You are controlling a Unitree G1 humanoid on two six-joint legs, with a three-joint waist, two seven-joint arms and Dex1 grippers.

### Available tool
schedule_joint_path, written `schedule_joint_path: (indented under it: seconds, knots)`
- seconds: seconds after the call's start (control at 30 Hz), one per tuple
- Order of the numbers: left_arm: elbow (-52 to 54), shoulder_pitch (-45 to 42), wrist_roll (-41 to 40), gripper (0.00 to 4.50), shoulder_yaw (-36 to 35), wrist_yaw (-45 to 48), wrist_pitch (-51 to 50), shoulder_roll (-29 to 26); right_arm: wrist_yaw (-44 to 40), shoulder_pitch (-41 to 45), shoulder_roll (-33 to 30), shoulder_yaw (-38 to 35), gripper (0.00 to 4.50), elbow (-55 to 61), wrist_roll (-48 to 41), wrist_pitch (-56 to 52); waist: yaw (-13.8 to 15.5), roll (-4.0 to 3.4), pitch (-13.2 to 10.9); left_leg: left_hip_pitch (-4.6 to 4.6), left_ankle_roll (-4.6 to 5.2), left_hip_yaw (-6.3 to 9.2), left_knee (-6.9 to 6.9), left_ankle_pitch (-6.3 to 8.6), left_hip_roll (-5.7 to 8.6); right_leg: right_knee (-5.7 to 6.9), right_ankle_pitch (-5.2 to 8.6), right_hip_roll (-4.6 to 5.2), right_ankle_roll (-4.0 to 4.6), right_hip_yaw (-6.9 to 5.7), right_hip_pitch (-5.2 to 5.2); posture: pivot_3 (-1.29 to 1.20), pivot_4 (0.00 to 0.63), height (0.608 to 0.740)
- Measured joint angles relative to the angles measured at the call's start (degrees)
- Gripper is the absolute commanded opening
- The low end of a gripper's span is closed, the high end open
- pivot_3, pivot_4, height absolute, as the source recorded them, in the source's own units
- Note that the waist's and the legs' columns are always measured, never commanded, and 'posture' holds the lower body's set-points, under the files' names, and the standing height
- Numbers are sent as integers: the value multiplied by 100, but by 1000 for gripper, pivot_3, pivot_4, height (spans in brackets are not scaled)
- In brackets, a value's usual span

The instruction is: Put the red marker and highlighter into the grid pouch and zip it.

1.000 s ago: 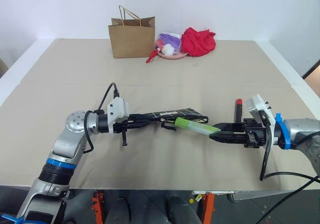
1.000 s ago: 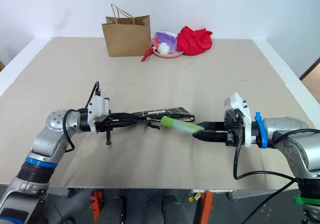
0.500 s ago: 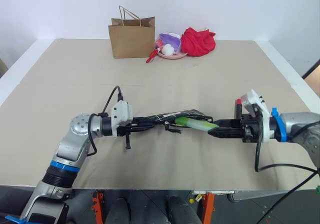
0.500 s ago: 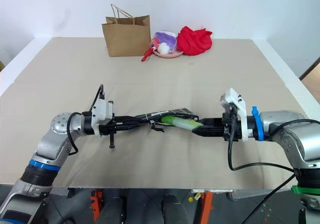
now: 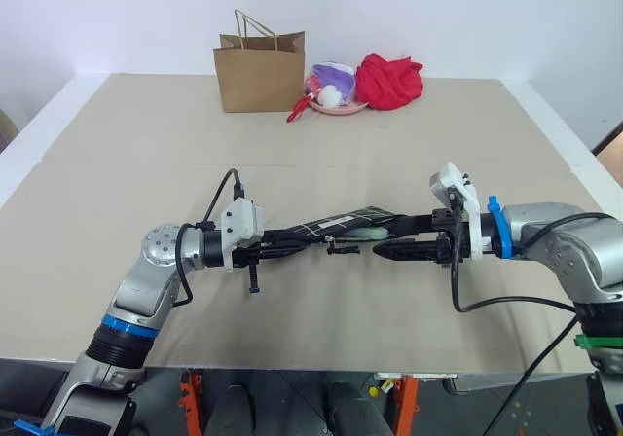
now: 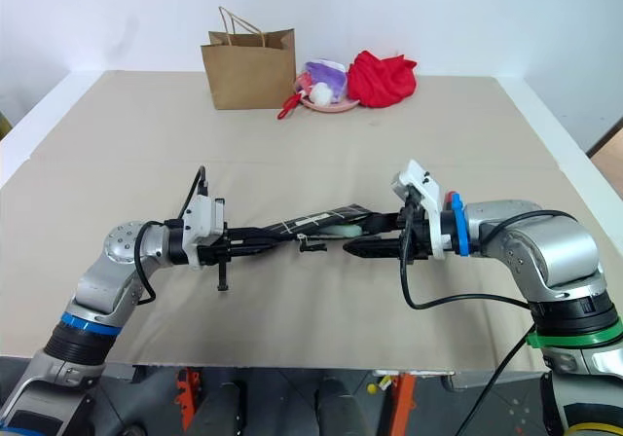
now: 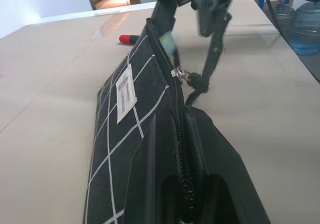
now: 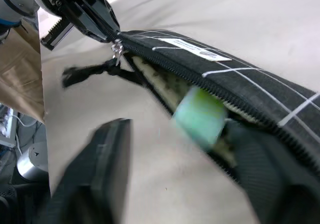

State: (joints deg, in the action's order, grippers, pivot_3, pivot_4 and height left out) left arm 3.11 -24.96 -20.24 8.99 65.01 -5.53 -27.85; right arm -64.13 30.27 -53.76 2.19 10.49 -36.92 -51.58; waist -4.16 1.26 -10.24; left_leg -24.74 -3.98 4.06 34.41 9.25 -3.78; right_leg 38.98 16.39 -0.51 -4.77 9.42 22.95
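R gripper (image 5: 382,240) agape – level, at grid pouch (image 5: 336,227)

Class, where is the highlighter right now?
The highlighter sits mostly inside the open mouth of the grid pouch, mid-table between both arms, its end poking out toward the open right gripper.

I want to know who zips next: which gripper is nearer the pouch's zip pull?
Right. The right gripper is open just beside the zip pull, at the grid pouch mouth. The left gripper is shut on the pouch's far end.
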Motion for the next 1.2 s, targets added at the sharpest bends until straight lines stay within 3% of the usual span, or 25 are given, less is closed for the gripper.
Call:
schedule_joint_path:
  seconds: [0.1, 0.17, 0.3, 0.47, 0.7, 0.93, 1.03, 1.2]
  knots:
    - [18, 49, -2, 0, 0, -9, -8, -12, -280, -381, -252, -360, 4426, -75, -123, 90, 10, 0, 0, -3, 0, 0, 0, 0, 0, 0, 1, 1, 0, -1, 0, 0, 150, 740]
    - [31, 55, -6, 0, -14, -7, -10, -41, -439, -689, -460, -1038, 4426, -392, -441, -147, 9, 0, 0, -1, 1, 0, 2, 0, 1, 0, 0, 1, 1, -1, -2, 0, 150, 740]
    - [44, 53, -9, 0, -20, -4, -36, -46, -145, -936, -441, -1709, 4426, -1032, -394, -26, -23, 2, 0, 12, 1, 0, 5, 0, 0, 1, -6, 0, 5, -1, -11, 0, 150, 740]
    - [38, 52, -8, 0, -21, 8, -58, -45, 1708, -1145, 403, -1767, 4426, -1910, 1039, 1334, -60, -3, 1, 13, -5, -1, 5, -7, 1, 2, -19, -1, 5, 2, -7, 0, 150, 740]
    - [33, 34, -6, 0, -25, 17, -59, -39, 3965, -1161, 1851, -1953, 4426, -1729, 1620, 1454, -61, -10, 3, 9, -6, 0, -2, -7, 0, 3, -17, -3, 6, 3, -6, 0, 150, 740]
    - [32, 31, -5, 0, -25, 16, -59, -37, 4669, -1236, 2235, -2002, 4426, -1406, 1821, 1320, -52, -8, 5, 13, -6, 2, 0, -8, 2, 2, -18, -3, 6, 3, -11, 0, 150, 740]
    - [32, 31, -4, 0, -25, 11, -59, -31, 4906, -1348, 2395, -2009, 3288, -1257, 1914, 1369, -52, 3, 12, 18, -6, 2, 0, -8, 2, 2, -17, -2, 6, 3, -19, 0, 150, 740]
    - [33, 31, -3, 0, -24, 13, -59, -28, 5044, -1490, 2507, -1836, 814, -1075, 2010, 1433, -6, 5, 13, 38, -7, 2, 7, -8, 3, -5, -9, 0, 12, 3, -58, 0, 150, 740]
